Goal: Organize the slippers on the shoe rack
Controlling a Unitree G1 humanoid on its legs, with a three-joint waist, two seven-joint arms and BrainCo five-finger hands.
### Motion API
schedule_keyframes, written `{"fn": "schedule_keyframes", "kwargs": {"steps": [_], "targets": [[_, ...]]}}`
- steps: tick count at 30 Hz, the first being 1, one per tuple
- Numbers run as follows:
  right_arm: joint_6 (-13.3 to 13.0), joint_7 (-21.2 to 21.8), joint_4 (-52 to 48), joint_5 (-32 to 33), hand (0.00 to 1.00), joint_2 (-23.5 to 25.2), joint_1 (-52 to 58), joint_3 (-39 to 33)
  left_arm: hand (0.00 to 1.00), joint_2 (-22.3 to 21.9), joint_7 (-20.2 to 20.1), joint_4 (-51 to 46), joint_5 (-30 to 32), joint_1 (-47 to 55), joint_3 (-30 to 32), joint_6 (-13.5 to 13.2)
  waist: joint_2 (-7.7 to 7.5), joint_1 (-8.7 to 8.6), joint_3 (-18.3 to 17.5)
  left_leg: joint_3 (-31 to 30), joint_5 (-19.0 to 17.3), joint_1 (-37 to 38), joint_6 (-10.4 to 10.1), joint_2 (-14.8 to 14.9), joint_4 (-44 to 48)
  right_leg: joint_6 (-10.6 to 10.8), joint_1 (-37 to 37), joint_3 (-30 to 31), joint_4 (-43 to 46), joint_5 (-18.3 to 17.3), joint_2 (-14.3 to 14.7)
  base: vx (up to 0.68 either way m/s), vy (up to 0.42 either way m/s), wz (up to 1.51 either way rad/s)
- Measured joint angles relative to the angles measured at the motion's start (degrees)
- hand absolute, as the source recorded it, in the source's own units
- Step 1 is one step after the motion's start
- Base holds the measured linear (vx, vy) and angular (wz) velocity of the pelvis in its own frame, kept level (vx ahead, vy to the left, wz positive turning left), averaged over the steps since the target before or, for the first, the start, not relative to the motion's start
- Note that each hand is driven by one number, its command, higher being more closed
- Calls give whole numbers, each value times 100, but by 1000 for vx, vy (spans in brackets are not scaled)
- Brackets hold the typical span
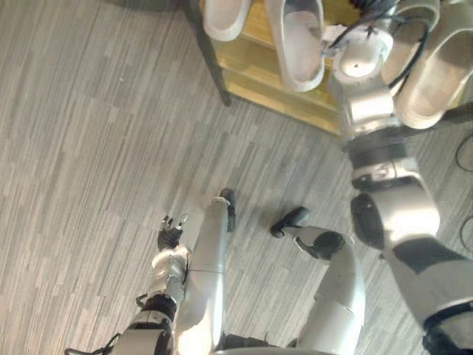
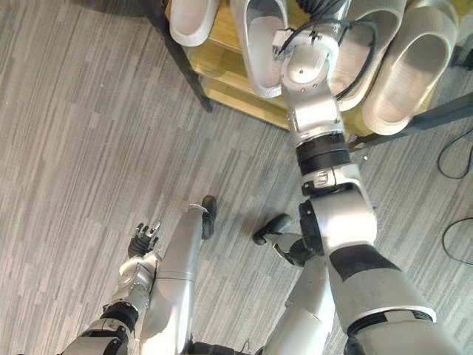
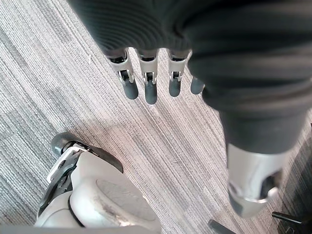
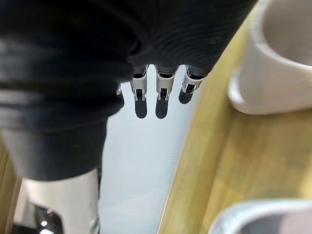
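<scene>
Where the eye views look down over the grey striped carpet floor (image 1: 89, 148), the yellow wooden shoe rack with dark metal legs (image 2: 229, 70) stands at the far edge. A row of pale cream slippers (image 2: 259, 44) lies side by side on it, soles down. The right arm reaches up across the middle of the row and covers part of two slippers.

The right wrist view adds the close detail. The right hand (image 4: 164, 90) has straight fingers lying side by side with the thumb apart, and it grips nothing. The fingers are poised above a pale smooth surface (image 4: 141, 161), just beside the edge of the wooden shelf; I cannot tell what that surface is. One slipper's rounded end sits on the wood near the fingertips, and another slipper's rim shows closer to the wrist.

The left hand (image 1: 171, 235) hangs low at the robot's left, well apart from the rack. Its own wrist view shows its fingers loosely straight and empty above the carpet.
</scene>
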Motion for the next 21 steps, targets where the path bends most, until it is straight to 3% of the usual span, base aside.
{"fn": "schedule_keyframes", "kwargs": {"steps": [6, 21], "targets": [[-145, 139, -203, 256, 0, 423, 388, -225, 0, -32, -80, 0, 5, 2, 163, 34, 0, -12, 0, -7, -10, -3, -16, 41, 27, -2, 0, -1, 0, -1, 40, -15, 44, -2], [-247, 321, -205, 667, 0, 951, 1084, -649, 0, -100, -95, -1, 7, 1, 442, 134, -1, -19, -2, -30, -34, -27, -25, 71, 86, -2, -2, 0, 9, -1, 79, -13, 68, -1]]}}
